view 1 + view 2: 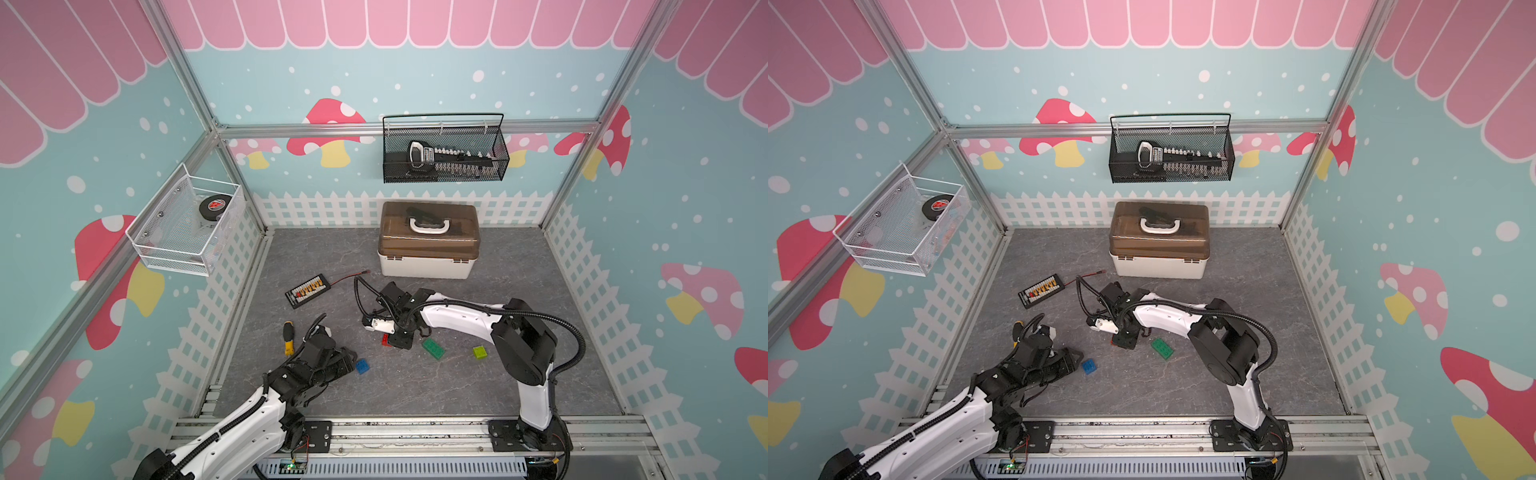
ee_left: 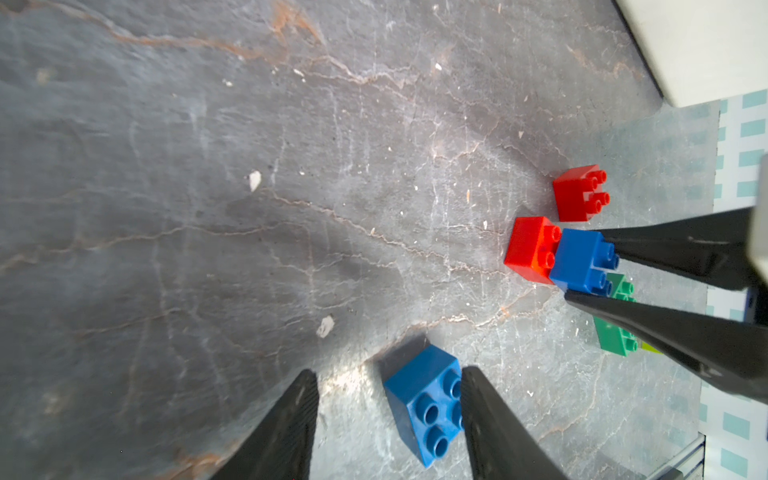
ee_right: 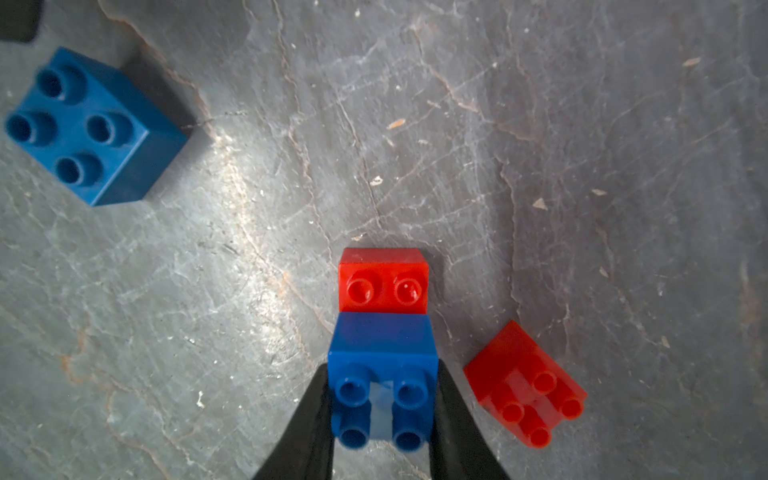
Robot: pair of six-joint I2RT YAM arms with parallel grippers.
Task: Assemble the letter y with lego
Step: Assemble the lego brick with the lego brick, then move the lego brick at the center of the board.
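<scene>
In the right wrist view my right gripper (image 3: 382, 370) is shut on a blue brick (image 3: 382, 345). That brick sits half over a red brick (image 3: 382, 282) on the floor. A second red brick (image 3: 525, 382) lies loose and tilted beside them. My left gripper (image 2: 386, 372) is open and low around another blue brick (image 2: 428, 399), which lies close to one finger (image 2: 490, 415) with a wide gap to the other. In both top views this blue brick (image 1: 362, 366) (image 1: 1089, 367) lies at the left gripper's tips. A dark green brick (image 1: 433, 348) and a lime brick (image 1: 480, 352) lie right of the right gripper (image 1: 401, 340).
A white box with a brown lid (image 1: 428, 245) stands at the back. A black connector board (image 1: 307, 289) with a red wire and a yellow screwdriver (image 1: 288, 338) lie at the left. A black mesh basket (image 1: 444, 149) and a white one (image 1: 187, 224) hang on the walls.
</scene>
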